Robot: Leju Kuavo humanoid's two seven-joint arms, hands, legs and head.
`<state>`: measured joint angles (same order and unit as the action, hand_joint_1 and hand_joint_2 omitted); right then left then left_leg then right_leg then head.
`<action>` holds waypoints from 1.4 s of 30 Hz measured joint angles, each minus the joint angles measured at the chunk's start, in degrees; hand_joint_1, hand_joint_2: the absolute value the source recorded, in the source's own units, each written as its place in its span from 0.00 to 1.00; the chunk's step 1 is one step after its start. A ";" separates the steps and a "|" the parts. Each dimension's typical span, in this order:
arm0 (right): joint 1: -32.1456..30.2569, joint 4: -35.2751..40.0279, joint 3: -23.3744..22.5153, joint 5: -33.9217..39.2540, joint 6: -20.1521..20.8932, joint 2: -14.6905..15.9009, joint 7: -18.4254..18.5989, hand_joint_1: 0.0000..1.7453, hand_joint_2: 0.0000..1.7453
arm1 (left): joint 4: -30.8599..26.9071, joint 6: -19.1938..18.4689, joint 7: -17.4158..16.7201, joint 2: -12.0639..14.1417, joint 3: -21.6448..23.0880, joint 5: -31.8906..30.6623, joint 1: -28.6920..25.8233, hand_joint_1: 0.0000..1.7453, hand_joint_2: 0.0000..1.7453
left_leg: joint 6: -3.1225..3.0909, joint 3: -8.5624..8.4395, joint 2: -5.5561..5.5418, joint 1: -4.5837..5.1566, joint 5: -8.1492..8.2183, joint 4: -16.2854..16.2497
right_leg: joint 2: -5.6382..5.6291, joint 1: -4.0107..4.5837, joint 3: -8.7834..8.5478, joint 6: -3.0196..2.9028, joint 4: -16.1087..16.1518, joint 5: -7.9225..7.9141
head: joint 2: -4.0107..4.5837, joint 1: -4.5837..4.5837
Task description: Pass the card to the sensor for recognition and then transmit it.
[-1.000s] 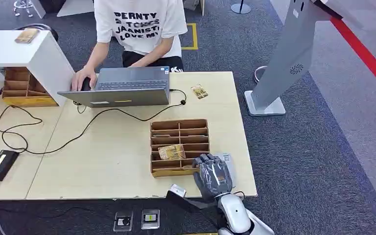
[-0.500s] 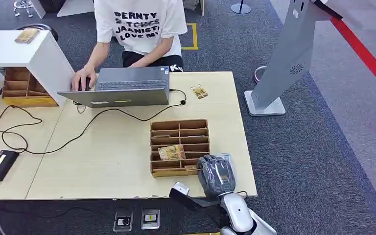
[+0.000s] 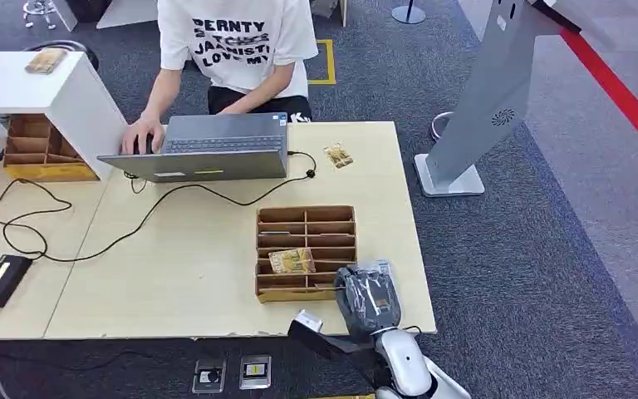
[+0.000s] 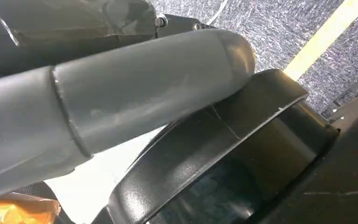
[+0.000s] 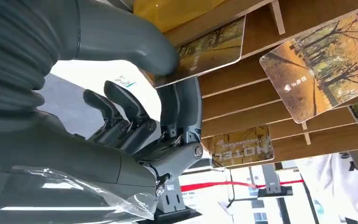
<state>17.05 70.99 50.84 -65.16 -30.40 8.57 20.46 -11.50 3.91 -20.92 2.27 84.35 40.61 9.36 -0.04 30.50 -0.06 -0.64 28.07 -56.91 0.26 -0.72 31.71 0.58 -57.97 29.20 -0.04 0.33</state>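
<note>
My right hand is at the front right corner of the wooden divided tray, near the table's front edge. In the right wrist view its thumb lies on the corner of an autumn-tree card with dark fingers under it, pinching the card at the tray's front slot. Another card lies in a middle slot. A flat black power adapter sits at the table's far left on a cable. My left hand appears as a thick grey thumb against dark body parts; its grip is unclear.
A person sits behind an open laptop at the table's far side. A loose card lies beside the laptop. A grey kiosk stand rises off the table's right. A white box and second tray stand far left.
My right hand has drawn slightly back toward the table's front edge, its fingers folding down at the tray's corner. The tray has nudged a little. The person's hand has stayed on the mouse.
</note>
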 joint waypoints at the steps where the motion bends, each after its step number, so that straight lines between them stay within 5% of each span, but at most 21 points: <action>1: 0.00 0.04 0.00 0.02 -0.07 0.02 -0.02 0.94 1.00 | 0.00 0.00 0.00 0.00 0.00 0.02 0.00 0.00 0.00 | 0.00 0.00 0.00 0.00 0.00 0.00 | 0.00 0.00 0.00 0.00 0.00 0.00 | 0.00 0.00; 17: -0.04 2.90 -1.01 -1.86 -2.12 0.61 0.89 1.00 1.00 | 0.00 0.02 0.00 0.00 0.00 0.57 0.00 0.00 0.00 | 0.00 0.00 0.00 0.00 0.00 0.00 | 0.00 0.00 0.00 0.00 0.00 0.00 | 0.02 0.00; 24: -0.77 7.22 -3.37 -5.99 -6.69 1.31 3.17 1.00 1.00 | 0.00 0.02 0.00 0.00 0.00 0.55 -0.01 0.00 0.00 | 0.00 -0.02 0.00 0.00 0.00 -0.02 | -0.01 0.00 0.00 0.00 0.00 -0.01 | 0.00 0.00; 28: -2.75 15.50 -7.81 -11.46 -9.33 2.65 4.81 1.00 1.00 | 0.00 0.02 0.00 0.00 0.00 0.46 -0.05 0.00 0.00 | 0.00 -0.01 0.00 0.01 0.00 -0.03 | 0.00 -0.01 0.00 0.00 0.00 -0.01 | 0.00 0.00; 35: -8.34 30.72 -16.56 -14.75 -9.73 3.04 2.03 1.00 1.00 | 0.00 -0.02 0.02 0.00 0.02 -0.02 -0.06 0.00 0.00 | -0.02 -0.01 0.00 0.01 0.01 -0.03 | 0.00 -0.01 0.00 0.00 0.01 -0.01 | 0.00 0.00; 42: -11.12 38.11 -21.09 -15.46 -9.68 3.02 1.47 1.00 1.00 | 0.00 -0.02 0.02 -0.04 0.02 -0.22 -0.04 0.00 0.00 | -0.02 -0.02 0.01 0.01 0.01 -0.03 | 0.00 -0.01 -0.01 0.00 0.01 -0.01 | 0.00 0.00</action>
<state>5.93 109.11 29.75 -80.61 -40.09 11.58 21.92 -11.50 3.89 -20.90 2.23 84.37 40.39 9.33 -0.06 30.48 -0.05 -0.64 28.08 -56.94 0.26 -0.73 31.70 0.59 -57.96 29.19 -0.04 0.33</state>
